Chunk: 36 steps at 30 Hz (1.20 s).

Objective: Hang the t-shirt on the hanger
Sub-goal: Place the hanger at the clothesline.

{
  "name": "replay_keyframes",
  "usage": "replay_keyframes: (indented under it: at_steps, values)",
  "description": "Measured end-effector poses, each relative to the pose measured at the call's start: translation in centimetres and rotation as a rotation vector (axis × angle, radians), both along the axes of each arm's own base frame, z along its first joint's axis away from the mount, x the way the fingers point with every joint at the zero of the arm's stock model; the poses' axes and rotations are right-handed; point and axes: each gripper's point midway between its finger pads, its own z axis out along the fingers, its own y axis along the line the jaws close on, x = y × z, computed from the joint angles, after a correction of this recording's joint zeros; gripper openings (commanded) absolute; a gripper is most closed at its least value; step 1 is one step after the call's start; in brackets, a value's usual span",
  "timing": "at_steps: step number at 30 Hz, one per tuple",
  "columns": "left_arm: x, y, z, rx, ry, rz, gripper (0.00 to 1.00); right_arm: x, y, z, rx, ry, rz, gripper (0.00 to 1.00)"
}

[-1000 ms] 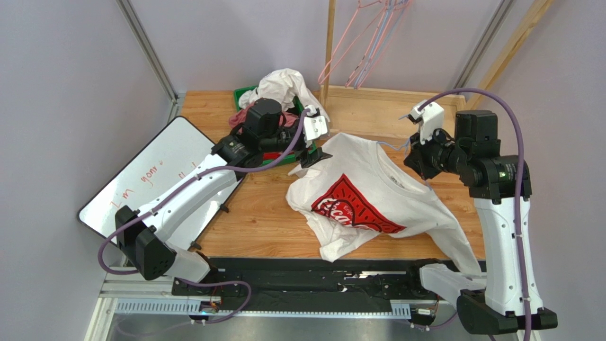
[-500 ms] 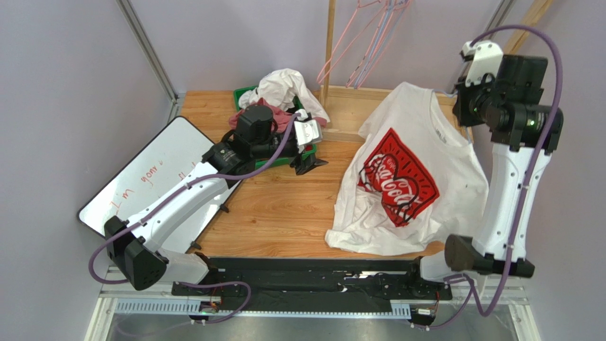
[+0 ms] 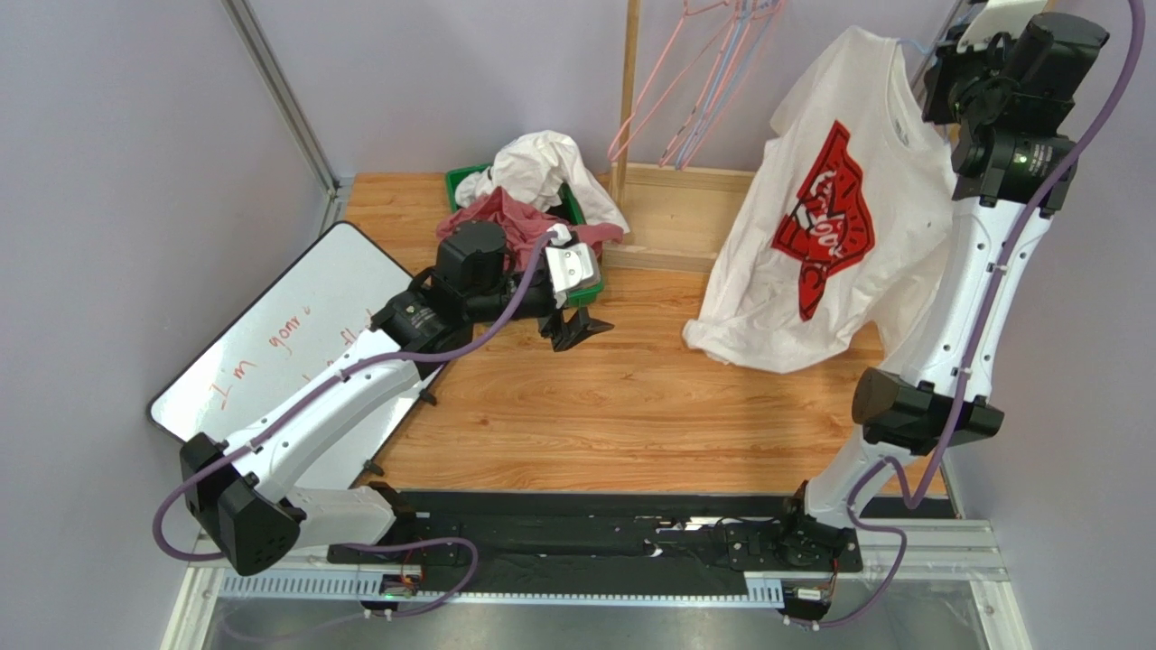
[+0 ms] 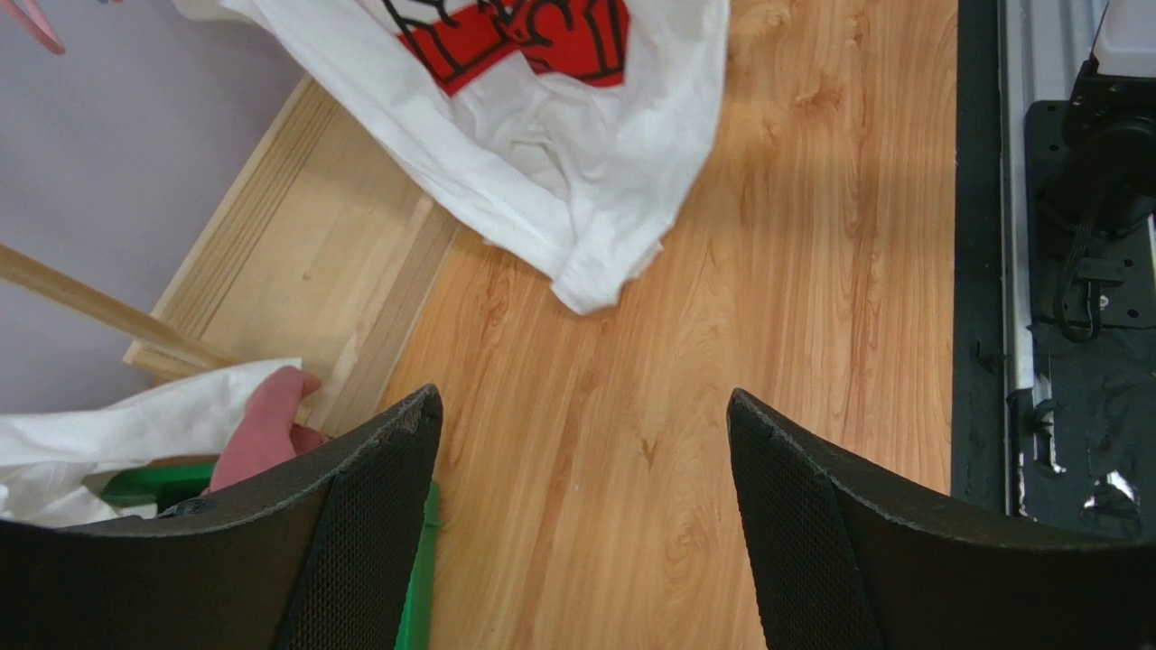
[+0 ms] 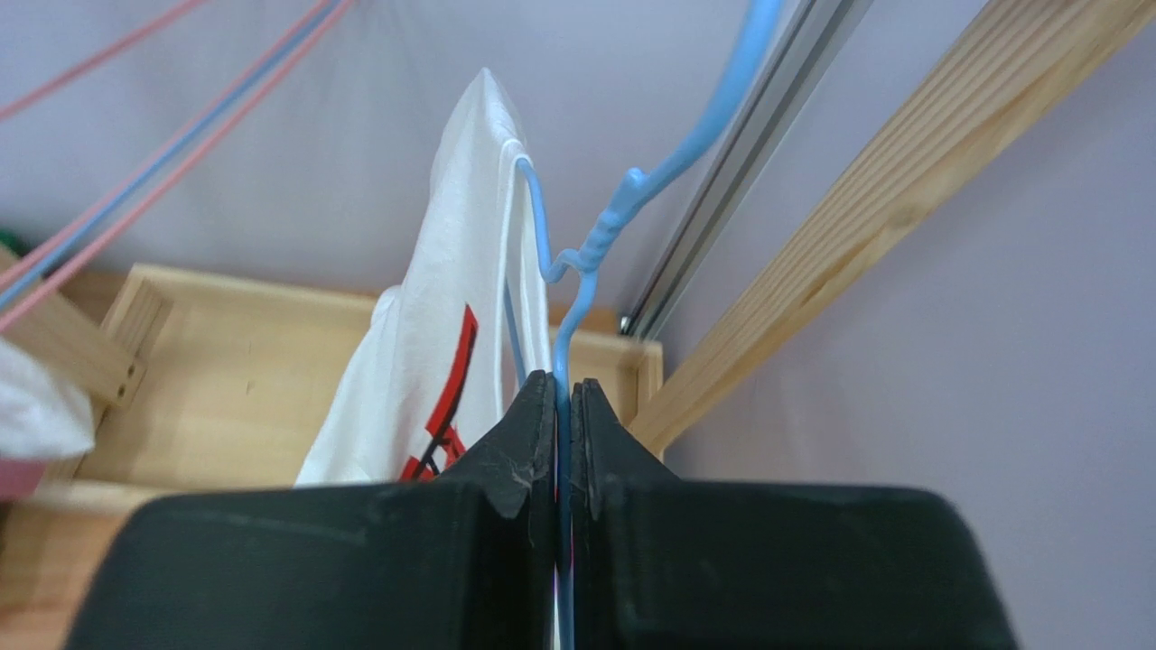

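The white t-shirt (image 3: 828, 217) with the red chest print hangs in the air at the back right, its lower hem resting on the table (image 3: 624, 406). It also shows in the left wrist view (image 4: 543, 122) and the right wrist view (image 5: 434, 339). The pale blue hanger (image 5: 597, 244) sits inside the shirt's neck, hook pointing up. My right gripper (image 5: 563, 400) is shut on the hanger's wire just below the hook, raised high near the back right corner (image 3: 950, 81). My left gripper (image 4: 584, 447) is open and empty, high over the table beside the green bin (image 3: 577, 278).
A green bin with a plain white garment (image 3: 543, 169) and a reddish cloth (image 3: 509, 217) stands at the back. Pink and lavender hangers (image 3: 692, 81) hang on a wooden rack (image 3: 628, 95). A whiteboard (image 3: 285, 325) lies at the left.
My right arm has lifted the hanger with the t-shirt from the table up and to the back right. My left gripper stayed open and barely moved.
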Motion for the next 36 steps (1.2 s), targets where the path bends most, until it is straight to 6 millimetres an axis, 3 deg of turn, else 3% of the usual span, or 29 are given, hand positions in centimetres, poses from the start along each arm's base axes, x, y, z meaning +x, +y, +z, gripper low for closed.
replay_keyframes:
  at_steps: [8,16,29,36]
  values:
    - [-0.3,0.8,-0.8,0.002,0.011,0.031,0.81,6.0,-1.7,3.2,-0.002,-0.218,-0.004,0.0]
    - [-0.1,1.2,-1.5,0.011,0.016,0.06,0.81,10.3,-3.3,1.6,-0.02,-0.261,-0.013,0.0]
    - [-0.1,1.4,-2.0,0.027,0.02,0.062,0.81,11.4,-5.0,0.0,-0.066,-0.237,-0.073,0.0]
    - [-0.3,1.5,-2.3,0.039,0.027,0.061,0.81,10.2,-9.0,-0.1,-0.069,-0.238,-0.176,0.0]
